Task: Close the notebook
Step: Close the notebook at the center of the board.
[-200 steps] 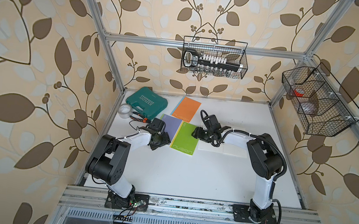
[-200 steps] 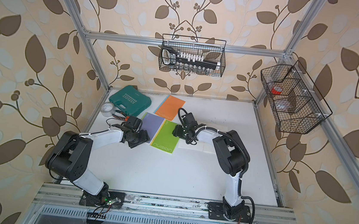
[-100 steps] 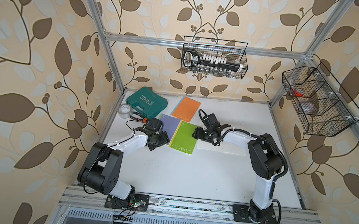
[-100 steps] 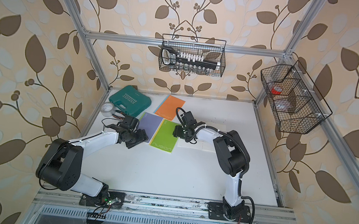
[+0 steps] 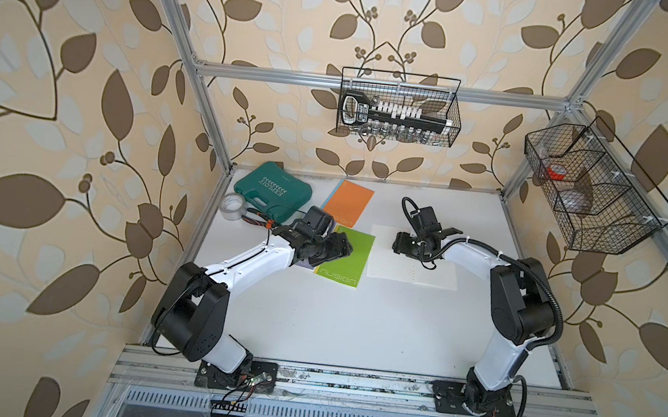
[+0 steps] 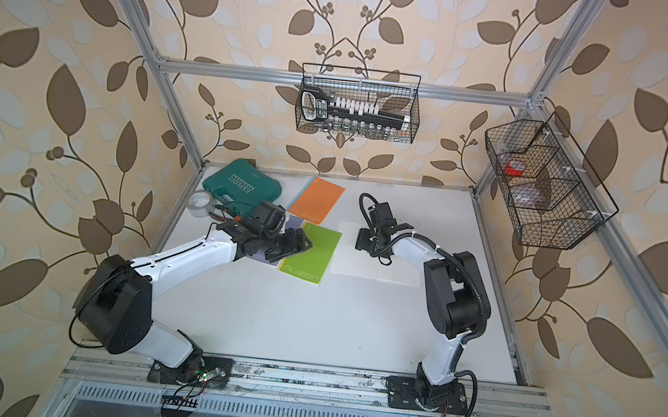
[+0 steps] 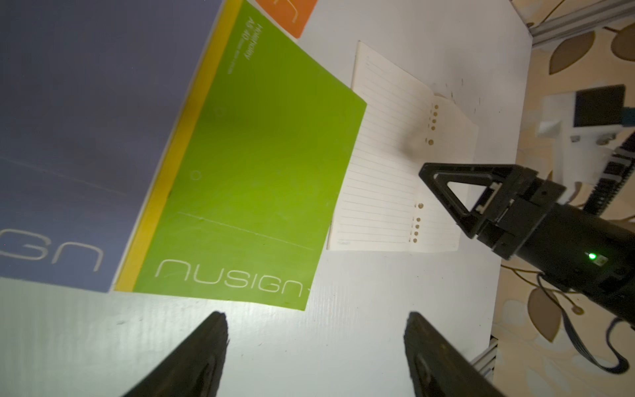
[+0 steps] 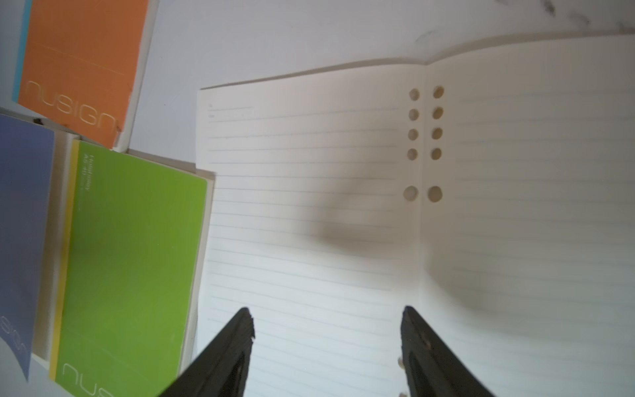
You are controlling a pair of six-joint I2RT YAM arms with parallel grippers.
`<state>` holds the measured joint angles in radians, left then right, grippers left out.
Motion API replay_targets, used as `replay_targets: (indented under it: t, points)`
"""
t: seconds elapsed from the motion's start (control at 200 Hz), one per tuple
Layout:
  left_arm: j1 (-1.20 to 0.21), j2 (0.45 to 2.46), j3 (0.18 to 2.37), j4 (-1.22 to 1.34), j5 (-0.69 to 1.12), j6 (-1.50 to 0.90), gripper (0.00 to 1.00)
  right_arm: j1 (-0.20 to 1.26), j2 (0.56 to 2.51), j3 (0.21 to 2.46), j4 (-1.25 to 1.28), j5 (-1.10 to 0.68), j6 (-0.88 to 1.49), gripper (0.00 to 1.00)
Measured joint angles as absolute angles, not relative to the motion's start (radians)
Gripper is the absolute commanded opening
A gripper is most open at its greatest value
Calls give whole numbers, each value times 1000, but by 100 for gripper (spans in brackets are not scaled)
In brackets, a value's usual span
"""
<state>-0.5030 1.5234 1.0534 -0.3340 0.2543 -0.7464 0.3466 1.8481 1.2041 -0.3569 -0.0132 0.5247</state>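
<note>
One open notebook [image 5: 391,267]; right hand [image 8: 326,311] spread above

Front half of table [image 5: 354,324] bare, wide passage across; back-left corner crowded: tool case [image 5: 273,190], tape roll [image 5: 233,207], orange notebook [image 5: 348,200], purple notebook [image 7: 86,137], green notebook [image 5: 350,265] packed close; open notebook [image 5: 391,270] butts against green notebook, no finger gap visible between; back-right corner bare; back basket [image 5: 398,107] and side basket [image 5: 593,188] hang on walls above table level.

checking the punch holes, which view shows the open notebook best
Right wrist view: the open notebook dominates the frame, lines and holes clear. Left wrist view shows it smaller, slanted; both top views, only a pale sheet.
</note>
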Motion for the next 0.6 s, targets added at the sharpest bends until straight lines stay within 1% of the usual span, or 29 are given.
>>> replay_targets:
  t: [0.15,0.255,0.425,0.605]
  points:
    - [-541,1615,1101,-297,286,-771,82,344,1853,1179,-349,-10,521,68]
    - [-551,1664,1120,-271,311,-791,83,327,1850,1119,-319,-16,530,68]
    - [-577,1733,1169,-240,340,-812,83,286,1787,1019,-242,-41,559,68]
    - [-617,1787,1221,-207,368,-823,83,225,1676,876,-179,-60,601,68]
